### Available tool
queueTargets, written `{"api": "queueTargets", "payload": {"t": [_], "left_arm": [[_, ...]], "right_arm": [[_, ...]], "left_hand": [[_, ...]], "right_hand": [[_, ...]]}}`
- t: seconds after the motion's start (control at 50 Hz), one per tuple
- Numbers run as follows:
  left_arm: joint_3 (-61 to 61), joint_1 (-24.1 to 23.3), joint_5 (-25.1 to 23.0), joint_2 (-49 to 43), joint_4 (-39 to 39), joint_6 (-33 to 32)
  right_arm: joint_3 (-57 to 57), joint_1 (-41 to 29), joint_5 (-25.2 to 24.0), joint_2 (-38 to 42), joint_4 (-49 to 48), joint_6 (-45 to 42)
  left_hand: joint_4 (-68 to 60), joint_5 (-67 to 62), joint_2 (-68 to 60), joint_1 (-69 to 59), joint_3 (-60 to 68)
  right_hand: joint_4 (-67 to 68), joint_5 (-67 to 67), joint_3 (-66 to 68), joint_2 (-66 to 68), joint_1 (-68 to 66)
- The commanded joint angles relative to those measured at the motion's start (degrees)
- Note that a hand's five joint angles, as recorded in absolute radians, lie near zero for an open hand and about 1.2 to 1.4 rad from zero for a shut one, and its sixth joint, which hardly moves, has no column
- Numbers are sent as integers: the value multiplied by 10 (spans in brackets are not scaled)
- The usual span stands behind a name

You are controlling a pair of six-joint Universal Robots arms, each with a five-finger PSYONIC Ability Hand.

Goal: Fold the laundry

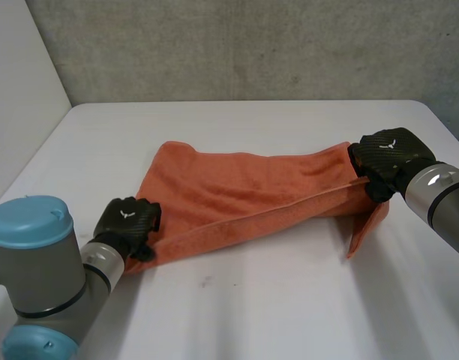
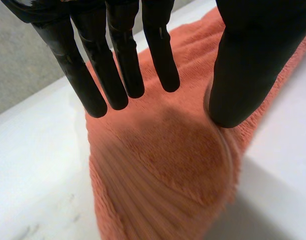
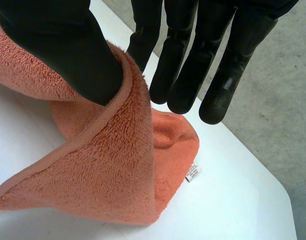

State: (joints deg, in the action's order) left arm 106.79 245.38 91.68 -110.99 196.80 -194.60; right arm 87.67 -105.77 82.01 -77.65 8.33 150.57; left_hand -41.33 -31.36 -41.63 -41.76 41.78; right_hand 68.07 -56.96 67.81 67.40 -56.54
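The white table (image 1: 252, 315) carries an orange towel (image 1: 244, 195) across its middle as a long band, running from about 8 o'clock up to 3 o'clock. The towel appears doubled lengthwise, with a hemmed edge along the near side. It looks drawn out between the two hands, probably so the layers lie flat and line up before the next fold.

The right hand (image 1: 387, 159) has the 3 o'clock end raised off the table. Its thumb (image 3: 68, 50) is on one face of the cloth and its straight fingers (image 3: 183, 75) are on the other, pinching the hem between them. The loose corner droops to the surface at about 7 o'clock of that hand.

The left hand (image 1: 128, 219) sits on the 8 o'clock corner. Its fingers (image 2: 118, 65) are straight and spread just above the pile, and only the thumb (image 2: 248, 70) tip dents the cloth, which reads as an anchor rather than a grasp.

A small white label (image 3: 193, 172) shows at the edge of the drooping corner.
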Motion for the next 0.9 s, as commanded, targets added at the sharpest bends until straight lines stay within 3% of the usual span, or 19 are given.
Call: {"api": "queueTargets", "payload": {"t": [0.02,0.18,0.32,0.58,0.72,0.9], "left_arm": [[17,0,1,5,-21,1],[43,5,0,43,-31,1],[50,11,3,43,-29,0],[60,69,0,39,-27,-6],[61,74,-1,24,-26,-10],[49,75,-2,-4,-11,-11]], "right_arm": [[-4,1,0,11,-2,-1],[-10,2,1,24,-2,-2],[-11,11,2,28,-10,-2],[-17,29,3,36,-16,-2],[-16,29,3,40,-16,-2],[-17,29,3,41,-16,-2]], "left_hand": [[-22,-22,-19,-18,17],[126,126,129,130,-130],[143,143,146,147,-147],[123,123,126,127,-127],[106,106,109,110,-111],[-70,-70,-67,-66,66]], "right_hand": [[119,-130,122,126,-235],[119,-130,122,126,-235],[119,-130,122,126,-235],[119,-130,122,126,-235],[119,-130,122,126,-235],[119,-130,122,126,-235]]}}
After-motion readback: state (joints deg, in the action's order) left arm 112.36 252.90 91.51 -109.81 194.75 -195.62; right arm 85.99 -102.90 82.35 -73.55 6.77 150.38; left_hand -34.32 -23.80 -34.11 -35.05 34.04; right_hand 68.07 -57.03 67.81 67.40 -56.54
